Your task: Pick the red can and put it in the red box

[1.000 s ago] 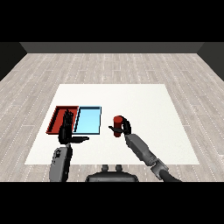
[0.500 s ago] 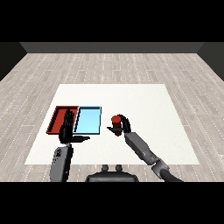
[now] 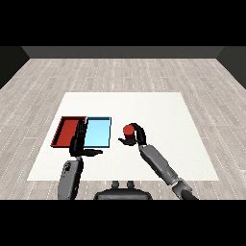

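The red can (image 3: 128, 131) is held up off the table just right of the light blue tray, and my right hand (image 3: 138, 135) is curled round it from the right, thumb in front. The red tray (image 3: 67, 132) lies at the far left of the pair, beside the light blue tray (image 3: 98, 132). My left hand (image 3: 79, 142) hovers with straight fingers over the seam between the two trays, thumb sticking out to the right, holding nothing.
The white table (image 3: 158, 108) spreads wide to the right and behind the trays. Its front edge runs close below both forearms. Grey wooden floor surrounds it.
My right hand and the red can have shifted slightly forward, away from me. The left hand has shifted slightly right, toward the seam between the trays.
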Available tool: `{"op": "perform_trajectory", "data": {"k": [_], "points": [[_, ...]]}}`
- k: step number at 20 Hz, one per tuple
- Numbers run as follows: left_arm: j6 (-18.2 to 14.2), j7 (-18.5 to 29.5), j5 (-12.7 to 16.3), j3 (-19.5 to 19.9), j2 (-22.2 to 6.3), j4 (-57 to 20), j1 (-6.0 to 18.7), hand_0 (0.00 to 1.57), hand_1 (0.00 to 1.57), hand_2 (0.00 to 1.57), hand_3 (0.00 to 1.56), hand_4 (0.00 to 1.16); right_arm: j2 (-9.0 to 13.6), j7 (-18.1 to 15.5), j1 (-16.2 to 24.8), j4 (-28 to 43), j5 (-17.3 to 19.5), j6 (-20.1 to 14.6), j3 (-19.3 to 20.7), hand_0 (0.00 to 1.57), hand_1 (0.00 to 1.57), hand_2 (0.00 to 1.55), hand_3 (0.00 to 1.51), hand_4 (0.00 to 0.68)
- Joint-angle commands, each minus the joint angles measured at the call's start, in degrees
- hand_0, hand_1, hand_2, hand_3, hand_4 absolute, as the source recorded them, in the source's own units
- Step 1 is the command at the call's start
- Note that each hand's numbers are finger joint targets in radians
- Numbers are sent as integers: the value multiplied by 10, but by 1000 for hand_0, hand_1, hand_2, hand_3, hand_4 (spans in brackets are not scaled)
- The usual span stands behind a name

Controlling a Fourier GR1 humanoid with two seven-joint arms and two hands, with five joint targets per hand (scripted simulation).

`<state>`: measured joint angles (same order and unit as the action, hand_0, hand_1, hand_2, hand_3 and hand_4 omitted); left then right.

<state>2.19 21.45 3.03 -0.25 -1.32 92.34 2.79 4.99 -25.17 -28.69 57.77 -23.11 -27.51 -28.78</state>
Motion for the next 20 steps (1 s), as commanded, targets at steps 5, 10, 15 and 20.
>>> {"op": "perform_trajectory", "data": {"k": [5,10,15,20], "points": [[-20,-27,-18,-67,13,8,-18,0,0,0,0,0,13,57,39,157,58,-17,4,1454,1454,1433,1386,655],[-37,-55,-10,-85,13,2,4,0,0,0,0,0,-39,81,23,138,113,-12,34,1454,1454,1433,1386,655],[-76,-87,-3,-133,13,6,7,0,0,0,0,0,-46,100,31,158,136,7,65,1448,1448,1431,1385,654],[-97,-80,40,-149,13,-76,81,0,0,0,0,0,-49,108,29,169,116,16,59,1456,1456,1433,1389,646]]}}
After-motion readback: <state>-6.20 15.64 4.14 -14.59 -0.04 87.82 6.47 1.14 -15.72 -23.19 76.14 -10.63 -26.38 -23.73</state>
